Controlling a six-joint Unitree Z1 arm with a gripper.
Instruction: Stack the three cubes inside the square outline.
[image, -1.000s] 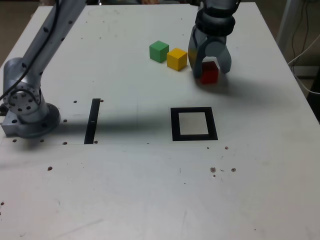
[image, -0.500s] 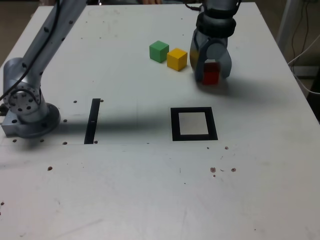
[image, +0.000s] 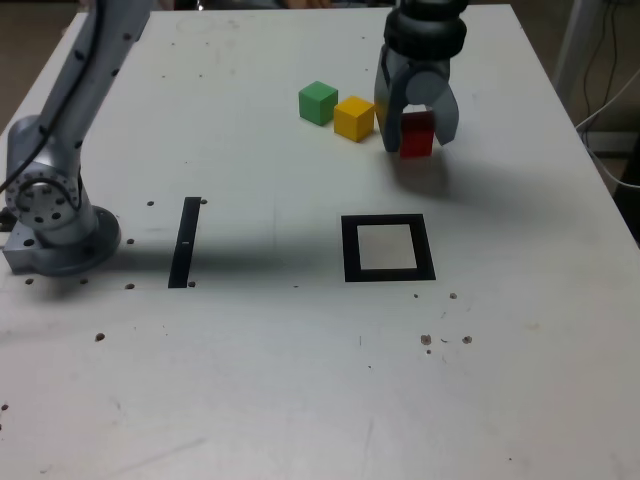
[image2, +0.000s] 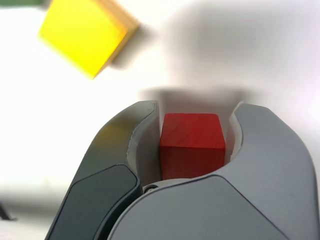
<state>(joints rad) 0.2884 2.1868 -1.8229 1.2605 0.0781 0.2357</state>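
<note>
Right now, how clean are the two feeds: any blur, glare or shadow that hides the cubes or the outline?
Exterior view: slightly soft overall, the arm's shadow a dark band beside the square outline but not hiding it; green cube clear. Wrist view: red cube sharp between the gripper jaws; yellow cube blurred and out of focus; the table washed out to near white.

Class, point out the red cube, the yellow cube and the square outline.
red cube (image: 417, 137): exterior view, front face between the claw's jaws.
yellow cube (image: 353, 118): exterior view, top face.
square outline (image: 349, 249): exterior view, left black bar.
</note>
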